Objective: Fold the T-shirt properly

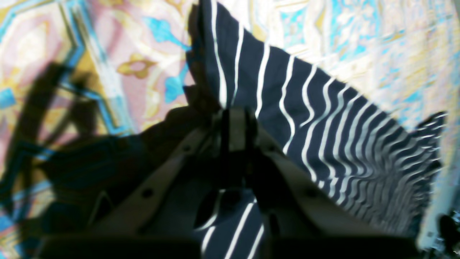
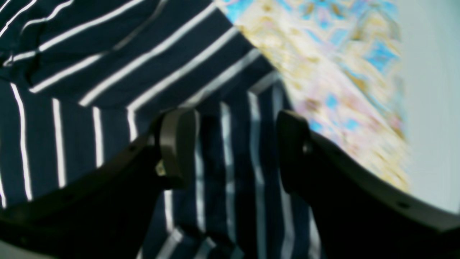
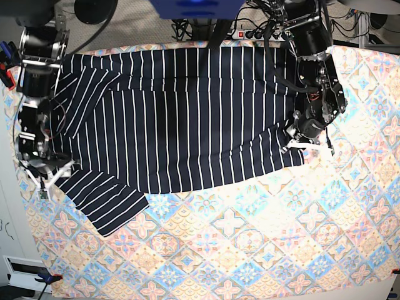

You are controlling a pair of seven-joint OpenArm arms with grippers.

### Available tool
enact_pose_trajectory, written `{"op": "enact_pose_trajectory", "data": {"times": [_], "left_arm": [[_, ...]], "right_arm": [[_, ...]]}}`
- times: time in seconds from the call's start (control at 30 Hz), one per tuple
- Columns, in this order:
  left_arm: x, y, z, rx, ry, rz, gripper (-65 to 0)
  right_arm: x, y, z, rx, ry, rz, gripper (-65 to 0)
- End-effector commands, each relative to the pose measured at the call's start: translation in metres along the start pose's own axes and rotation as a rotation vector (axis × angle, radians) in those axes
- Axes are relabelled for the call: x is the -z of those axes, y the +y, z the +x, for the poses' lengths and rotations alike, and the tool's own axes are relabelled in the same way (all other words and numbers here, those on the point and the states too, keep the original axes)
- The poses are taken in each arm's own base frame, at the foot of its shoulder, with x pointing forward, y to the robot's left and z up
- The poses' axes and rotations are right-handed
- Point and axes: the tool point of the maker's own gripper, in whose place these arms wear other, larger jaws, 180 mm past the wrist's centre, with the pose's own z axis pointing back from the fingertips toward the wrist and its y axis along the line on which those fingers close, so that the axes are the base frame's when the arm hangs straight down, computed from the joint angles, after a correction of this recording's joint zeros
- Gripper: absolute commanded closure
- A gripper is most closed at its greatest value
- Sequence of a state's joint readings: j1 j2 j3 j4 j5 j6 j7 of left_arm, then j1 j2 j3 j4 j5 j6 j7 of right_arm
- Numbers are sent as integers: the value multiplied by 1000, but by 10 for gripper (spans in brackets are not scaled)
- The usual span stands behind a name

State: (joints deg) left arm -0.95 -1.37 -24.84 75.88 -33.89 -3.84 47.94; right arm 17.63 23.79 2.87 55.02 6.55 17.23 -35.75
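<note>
Left wrist view: the left gripper [image 1: 235,118] is clenching a fold of the T-shirt [image 1: 323,133], which is lifting off the tablecloth [image 1: 118,46].

Right wrist view: the right gripper [image 2: 233,147] is standing released, jaws apart over striped fabric near the sleeve, grasping nothing.

Base view: the shirt is lying spread across the table's far half. The first fold appears to be beginning; next, the right gripper should be closing on its edge.

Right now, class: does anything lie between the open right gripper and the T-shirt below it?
Nothing visible does. The right gripper hangs open directly over the T-shirt, with only striped cloth showing between its fingers.
</note>
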Motion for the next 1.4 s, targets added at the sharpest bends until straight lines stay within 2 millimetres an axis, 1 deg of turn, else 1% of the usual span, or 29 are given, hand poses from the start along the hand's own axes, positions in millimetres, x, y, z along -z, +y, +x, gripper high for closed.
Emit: {"op": "enact_pose_trajectory", "data": {"times": [0.0,0.07,0.13,0.2,0.33,0.4,0.5,0.63,0.77,0.83,0.87,0.97,1.03,1.07,1.13,1.2,1.3,1.37], "left_arm": [[-3,-8,15,-1,-40,-32,0],[-5,-7,12,-22,-36,-44,0],[-7,-3,12,-31,-35,-46,0],[-7,-4,11,-43,-34,-55,0],[-8,-2,8,-58,-29,-62,0],[-8,-2,7,-59,-28,-60,0],[-9,-1,8,-61,-30,-59,0],[-9,-1,7,-61,-29,-58,0],[-10,2,5,-62,-25,-55,0],[-13,-2,10,-53,-41,-62,0],[-14,0,9,-51,-41,-58,0],[-19,-2,12,-38,-56,-62,0],[-20,-2,13,-36,-58,-64,0],[-20,-2,13,-36,-58,-64,0],[-20,-3,12,-38,-57,-65,0],[-19,-3,11,-39,-57,-66,0],[-19,-3,11,-38,-55,-64,0],[-20,-2,11,-37,-56,-63,0]], "right_arm": [[-6,-26,23,-29,-55,-51,-356],[1,-26,21,-58,-52,-46,-356],[6,-25,24,-65,-63,-40,-356],[8,-34,20,-68,-58,-51,-356],[14,-41,15,-33,-72,-56,-356],[17,-42,6,-20,-70,-55,-356],[20,-44,-2,-5,-82,-55,-356],[25,-46,-22,27,-82,-56,-356],[28,-48,-35,59,-97,-61,-356],[28,-49,-38,69,-102,-63,-356],[29,-49,-41,73,-96,-63,-356],[30,-47,-46,73,-82,-58,-355],[31,-33,-47,48,-74,-2,-352],[32,-21,-48,23,-65,56,-347],[31,1,-52,-19,-49,163,-312],[28,23,-54,-50,-39,270,-253],[26,35,-59,-57,-16,324,-144],[27,43,-60,-55,-12,339,-85]]}}
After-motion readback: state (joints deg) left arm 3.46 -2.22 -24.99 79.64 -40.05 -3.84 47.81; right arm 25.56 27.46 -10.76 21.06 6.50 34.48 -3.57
